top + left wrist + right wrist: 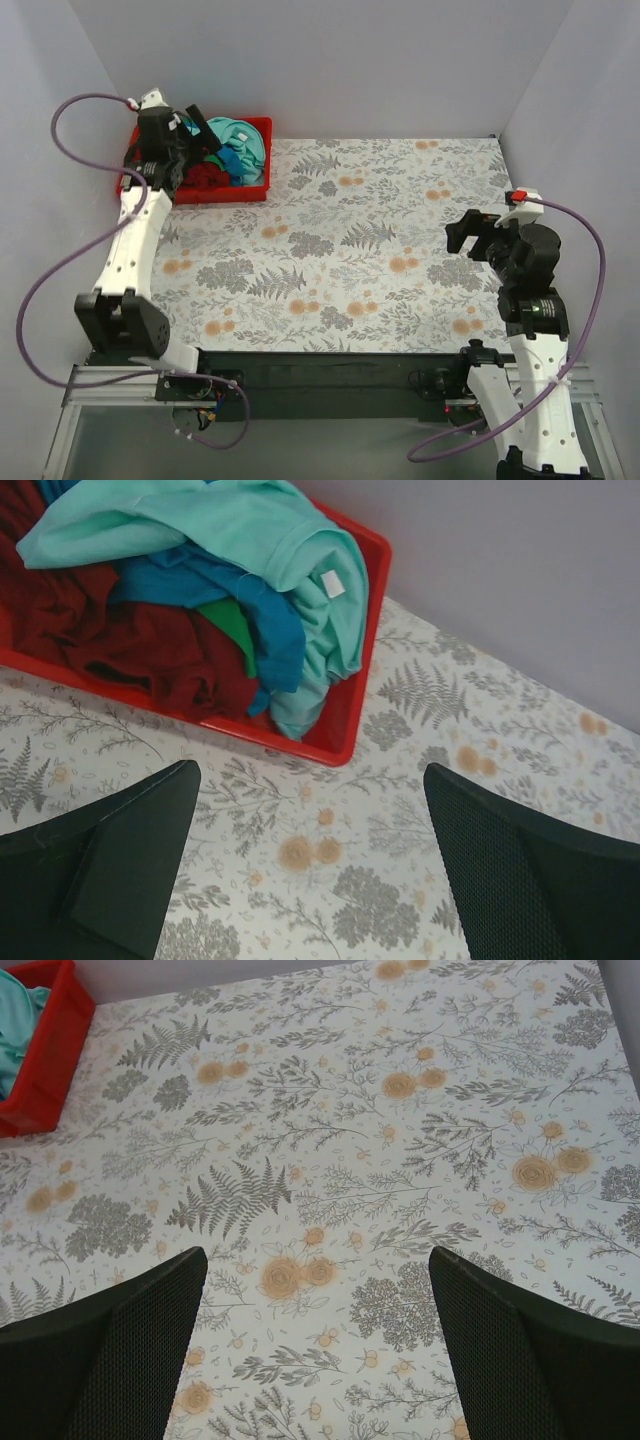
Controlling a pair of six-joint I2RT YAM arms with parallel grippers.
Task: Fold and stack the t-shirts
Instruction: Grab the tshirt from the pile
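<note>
1. Top: the shirts lay heaped in the bin at the table's far left. The left gripper hung there, and the right gripper hung well apart.
2. Left wrist: the left gripper had its jaws apart and empty. A mint shirt lay topmost.
3. Right wrist: the right gripper had its jaws apart and empty above the table.

The table lies bare from its centre out to 12, 1, 2, 6 and 7 o'clock, so there is free passage across most of it. The bin takes the 10 o'clock corner, near the walls, and the shirts fill it to the rim. The left arm runs along the 8 to 10 o'clock edge, and the left gripper, jaws wide apart, hangs by the bin. The right arm stands at 4 o'clock, with the right gripper spread above bare table. Walls close 9, 12 and 3 o'clock.
</note>
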